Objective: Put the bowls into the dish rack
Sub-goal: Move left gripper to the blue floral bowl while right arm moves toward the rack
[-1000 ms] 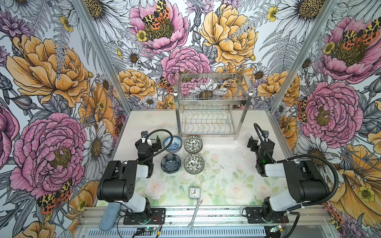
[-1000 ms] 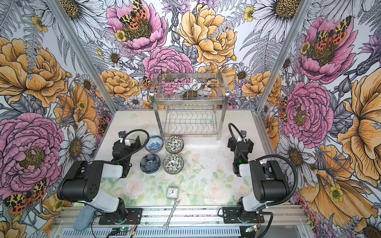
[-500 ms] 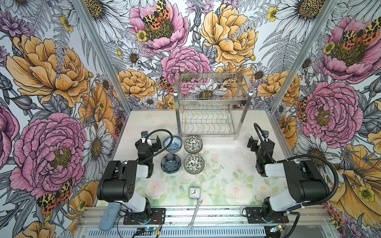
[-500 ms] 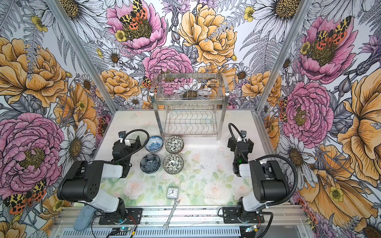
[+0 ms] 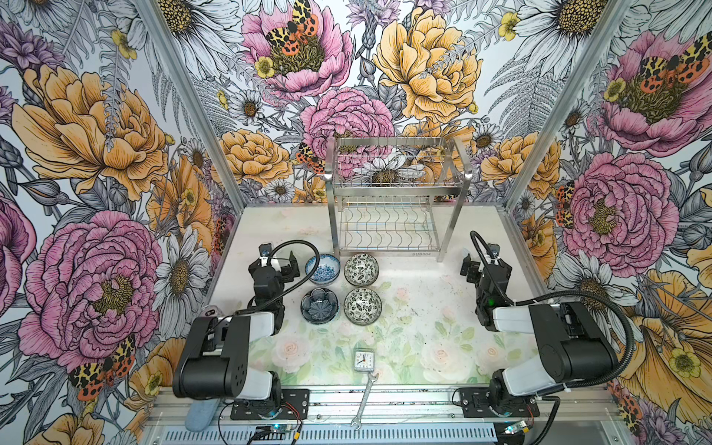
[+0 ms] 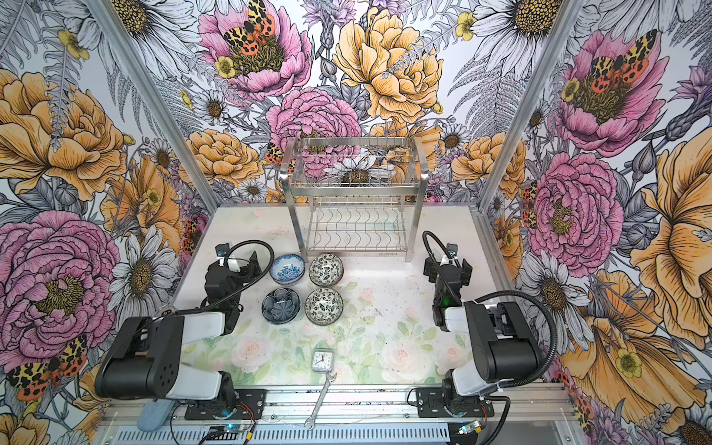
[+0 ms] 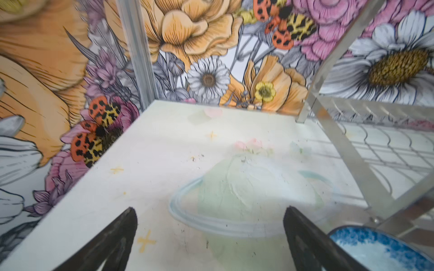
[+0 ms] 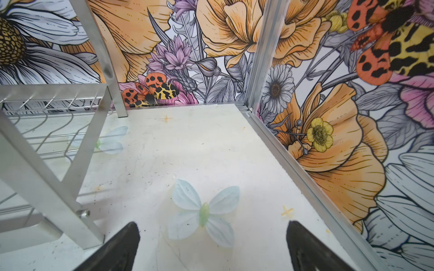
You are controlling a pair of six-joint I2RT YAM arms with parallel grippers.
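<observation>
Our left gripper (image 5: 278, 259) is hanging low over the table (image 5: 416, 300) in a top view, jaws spread wide and pinching nothing. Just off its right finger, the blue-and-white bowl (image 5: 323, 268) is sitting upright. The far floral bowl (image 5: 361, 269) is sitting beyond that, further to the gripper's right. Back alongside the gripper's wrist, the dark blue petal bowl (image 5: 319, 305) and the near floral bowl (image 5: 362, 306) are making a second row. All four are resting on the table, and the dish rack (image 5: 393, 192) is standing ahead and to the right of this gripper.

We are finding our right gripper (image 6: 447, 264) in a top view equally spread and holding nothing. The rack is standing ahead and to its left, and the bowls are lying well apart on its left. Behind both grippers, a small alarm clock (image 6: 322, 360) is lying just beside a wrench (image 6: 319, 402).

From the left wrist we are seeing two black fingers (image 7: 112, 241) parted over bare table. The blue-and-white bowl is sitting just outside the finger nearer the rack, though we cannot tell whether they are touching. A rack leg is rising beyond it.

From the right wrist we are seeing parted fingers (image 8: 117, 248) again. A printed butterfly (image 8: 203, 211) is showing on the table between and ahead of them, and a rack leg is standing outside one finger.
</observation>
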